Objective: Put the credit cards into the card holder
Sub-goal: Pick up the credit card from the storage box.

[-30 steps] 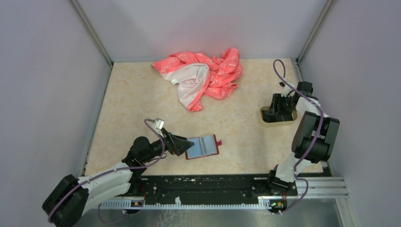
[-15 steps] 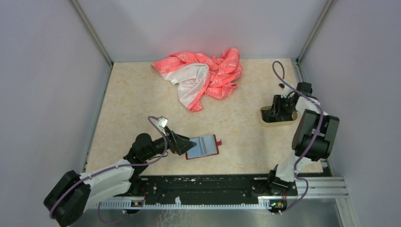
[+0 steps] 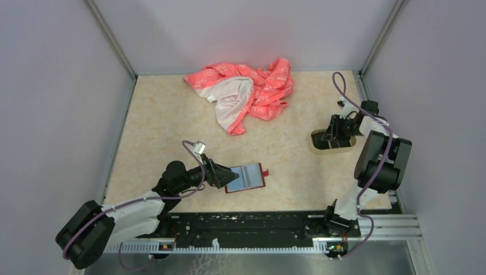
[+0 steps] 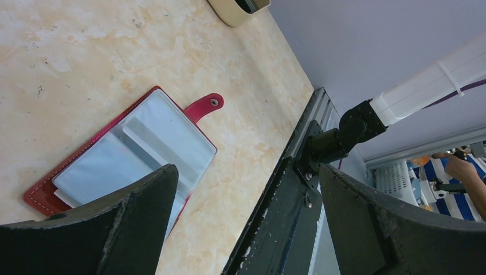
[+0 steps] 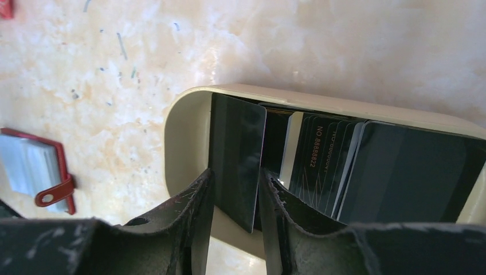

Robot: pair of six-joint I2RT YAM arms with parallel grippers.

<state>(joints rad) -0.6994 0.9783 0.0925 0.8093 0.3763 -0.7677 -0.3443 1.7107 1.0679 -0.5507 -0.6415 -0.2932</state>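
**A:** Where does the card holder lie?

**B:** The card holder (image 3: 247, 177) lies open on the table (image 3: 172, 126), near the front edge and a little left of middle, its grey-blue pockets facing up.

**A:** And the left gripper?

**B:** The left gripper (image 3: 227, 175) hangs well above the table at the holder's left edge, spread wide and holding nothing.

**A:** The credit cards?

**B:** The credit cards (image 5: 344, 166) stand on edge in the beige tray (image 5: 183, 132) at the right side. One black card (image 5: 238, 143) leans inside the right gripper (image 5: 236, 175). Its jaws stand narrow on either side of the card, and whether they pinch it cannot be told.

**A:** Anything else?

**B:** A pink-and-white cloth (image 3: 246, 94) lies crumpled at the far side.
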